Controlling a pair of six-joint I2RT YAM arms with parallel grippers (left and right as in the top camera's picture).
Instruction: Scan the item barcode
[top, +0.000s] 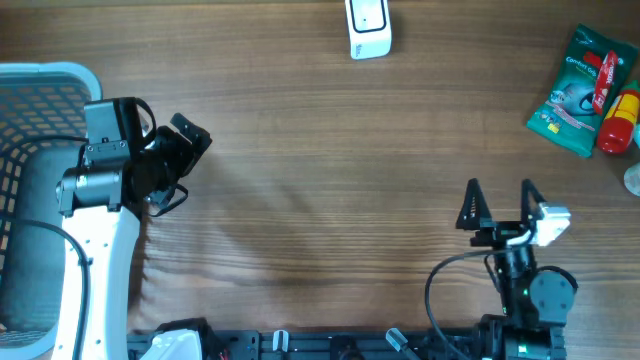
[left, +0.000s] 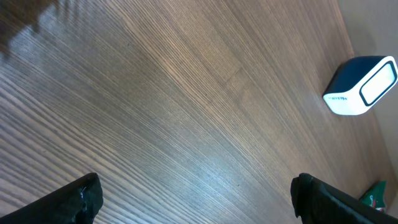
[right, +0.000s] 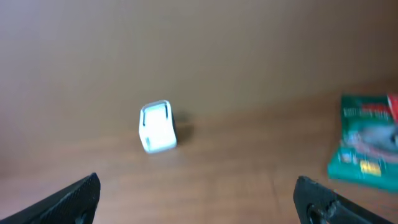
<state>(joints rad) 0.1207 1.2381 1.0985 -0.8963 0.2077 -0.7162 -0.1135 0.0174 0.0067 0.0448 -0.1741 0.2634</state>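
My left gripper (top: 183, 165) & right gripper (top: 499, 192) both spread wide, green packet (top: 572, 92) w/ white print lying flat, just beside red bottle (top: 620, 122), white scanner (top: 368, 28) well apart.

Nothing held: left gripper (top: 188, 168) spread wide, pointing to the right; right gripper (top: 499, 192) spread wide too, pointing forward, well apart.

Brown wood-grain table (top: 320, 150)

Overhead: scanner (top: 368, 28) cropped by the top edge, basket (top: 50, 70) by the left, and a pale object (top: 634, 179) at the right edge too cut off to identify. Right wrist: view blurred; green packet (right: 365, 146) runs past the right edge, print unreadable.
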